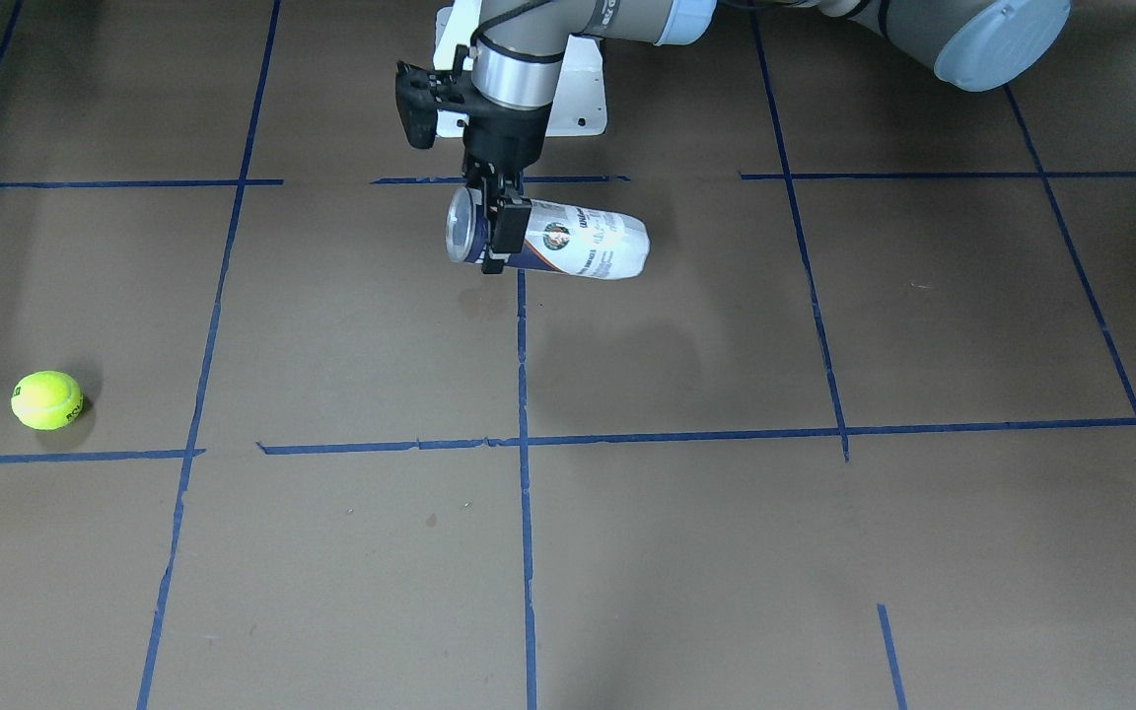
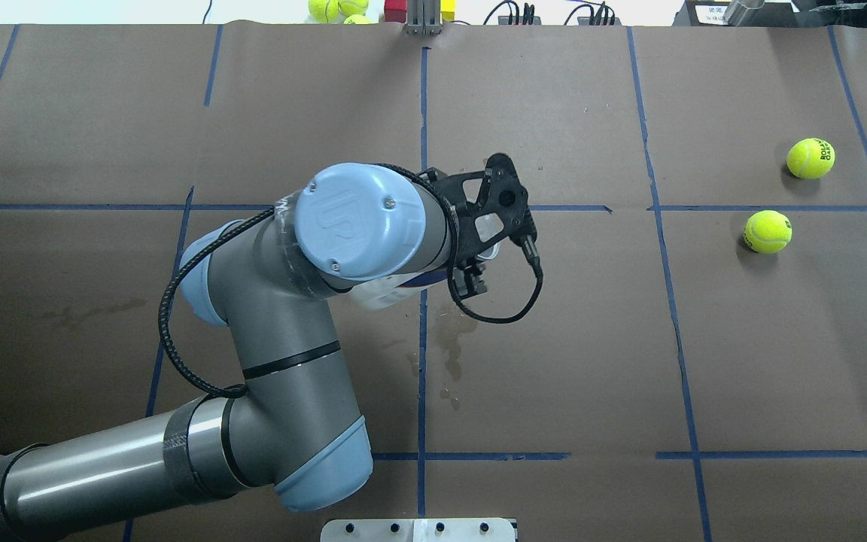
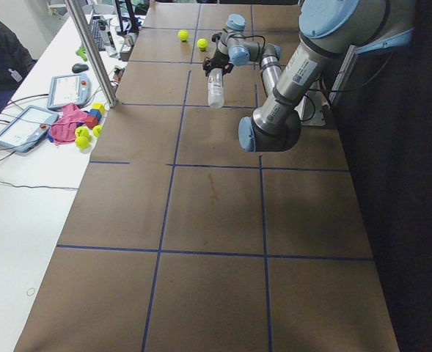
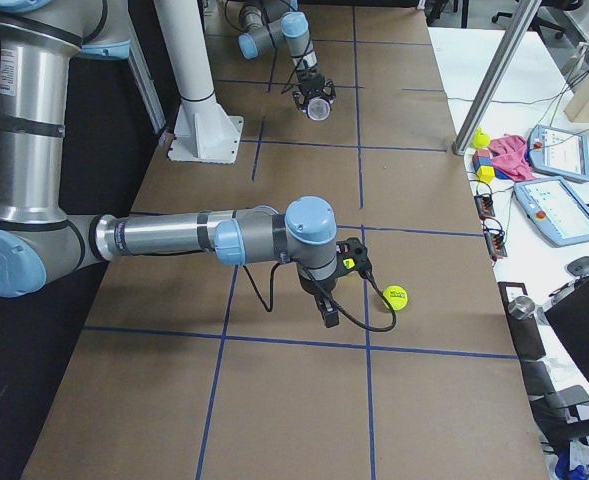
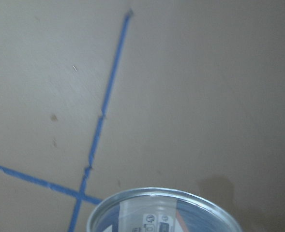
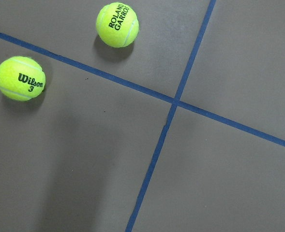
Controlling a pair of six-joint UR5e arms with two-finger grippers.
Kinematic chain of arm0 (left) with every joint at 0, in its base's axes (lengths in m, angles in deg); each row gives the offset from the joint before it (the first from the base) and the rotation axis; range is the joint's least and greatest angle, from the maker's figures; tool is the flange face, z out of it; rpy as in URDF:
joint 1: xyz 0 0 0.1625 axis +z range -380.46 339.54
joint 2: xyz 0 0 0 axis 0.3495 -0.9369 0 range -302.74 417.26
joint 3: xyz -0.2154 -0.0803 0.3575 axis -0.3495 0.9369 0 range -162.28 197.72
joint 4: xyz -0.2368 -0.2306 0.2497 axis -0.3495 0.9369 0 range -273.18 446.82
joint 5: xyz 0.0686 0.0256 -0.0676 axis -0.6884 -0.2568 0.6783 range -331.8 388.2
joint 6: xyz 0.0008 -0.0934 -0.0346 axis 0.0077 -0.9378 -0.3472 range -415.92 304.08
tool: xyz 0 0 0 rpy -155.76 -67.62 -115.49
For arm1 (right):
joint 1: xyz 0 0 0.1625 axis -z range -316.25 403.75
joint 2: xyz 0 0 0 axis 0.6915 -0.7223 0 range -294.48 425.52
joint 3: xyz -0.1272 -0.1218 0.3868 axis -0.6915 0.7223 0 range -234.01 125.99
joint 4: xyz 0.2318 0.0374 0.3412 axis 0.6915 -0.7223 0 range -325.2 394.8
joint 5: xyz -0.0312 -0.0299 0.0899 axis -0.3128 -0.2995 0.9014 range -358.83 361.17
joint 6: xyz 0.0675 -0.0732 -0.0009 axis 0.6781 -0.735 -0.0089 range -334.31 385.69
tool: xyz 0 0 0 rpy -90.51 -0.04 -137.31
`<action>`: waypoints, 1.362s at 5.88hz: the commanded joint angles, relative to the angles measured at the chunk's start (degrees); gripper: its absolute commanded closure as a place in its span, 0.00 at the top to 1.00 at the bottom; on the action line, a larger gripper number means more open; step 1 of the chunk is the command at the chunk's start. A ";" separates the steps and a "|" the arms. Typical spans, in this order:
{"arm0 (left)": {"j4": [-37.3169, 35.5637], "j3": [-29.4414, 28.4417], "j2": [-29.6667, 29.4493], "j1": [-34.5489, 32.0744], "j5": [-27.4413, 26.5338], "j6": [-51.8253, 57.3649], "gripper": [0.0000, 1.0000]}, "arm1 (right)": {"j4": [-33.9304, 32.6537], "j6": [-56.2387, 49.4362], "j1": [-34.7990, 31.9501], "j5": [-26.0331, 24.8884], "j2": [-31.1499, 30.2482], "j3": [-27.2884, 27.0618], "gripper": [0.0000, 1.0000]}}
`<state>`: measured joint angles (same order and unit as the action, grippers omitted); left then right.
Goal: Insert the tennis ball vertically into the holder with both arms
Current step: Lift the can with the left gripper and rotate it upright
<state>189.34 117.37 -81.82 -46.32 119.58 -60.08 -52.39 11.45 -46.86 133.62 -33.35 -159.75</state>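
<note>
Front view shows left gripper (image 1: 495,242) clamped on holder (image 1: 583,248) near its rim. Right gripper (image 4: 327,312) appears only side-on, fully open.

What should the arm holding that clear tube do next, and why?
Probably the left gripper should turn the holder upright, mouth up. Its jaws are clamped near the open rim, but the holder hangs on its side above the table, mouth toward the robot's right, so a tennis ball could not drop in from above.
</note>
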 commanded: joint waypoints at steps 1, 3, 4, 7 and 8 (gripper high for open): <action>16.93 0.11 0.47 -0.59 -0.06 -10.04 0.86 | 0.00 0.00 0.00 0.00 0.00 0.00 1.00; 24.03 0.11 2.83 -0.94 -0.15 -12.37 0.86 | 0.00 0.00 0.00 0.00 0.00 0.00 1.00; 23.96 0.11 2.84 -3.03 -0.15 -12.63 0.86 | 0.00 0.00 0.00 0.00 0.00 0.00 1.00; 23.96 0.02 5.56 -3.85 -0.07 -12.02 0.85 | 0.00 0.00 0.00 0.00 -0.09 0.09 1.00; 26.13 -0.15 6.87 -3.93 -0.07 -12.19 0.83 | 0.00 0.00 0.00 0.09 -0.09 0.09 1.00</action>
<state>214.02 117.34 -76.13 -50.14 119.51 -72.16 -52.38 11.45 -46.86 133.65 -33.44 -159.68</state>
